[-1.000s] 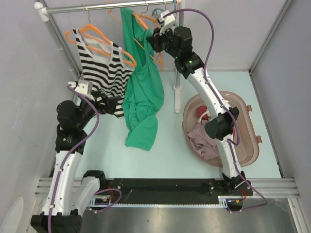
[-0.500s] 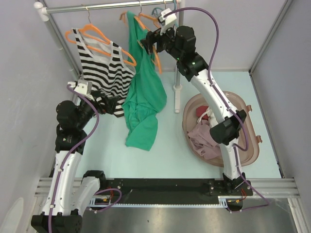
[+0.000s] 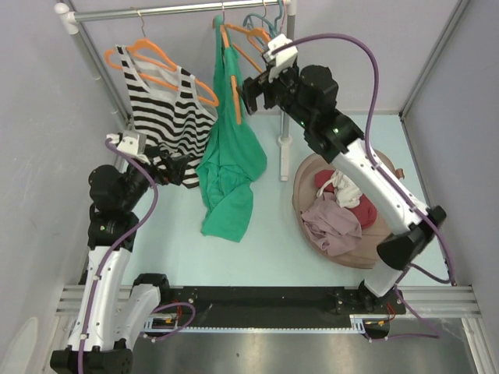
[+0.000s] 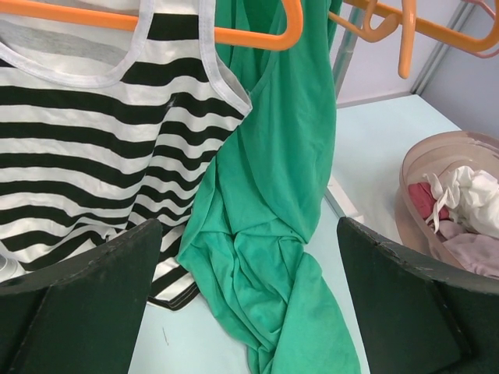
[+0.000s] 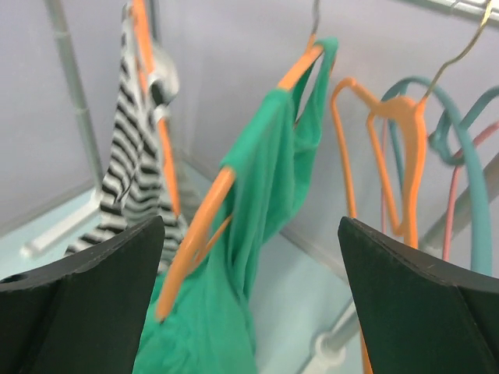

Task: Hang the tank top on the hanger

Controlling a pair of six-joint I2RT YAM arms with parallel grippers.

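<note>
The rail [image 3: 179, 9] is the biggest thing here. Under the rail hangs the green tank top [image 3: 230, 156], long and bunched up at the bottom. It sits on the orange hanger [image 3: 234, 93], which hooks over the rail. It looks lopsided, so I think it could slide off. The right pincer [image 3: 251, 90] is wide and empty, just below the rail. A bump could knock the hanger loose. The left pincer [image 3: 176, 167], far below the rail, is wide and empty too.
</note>
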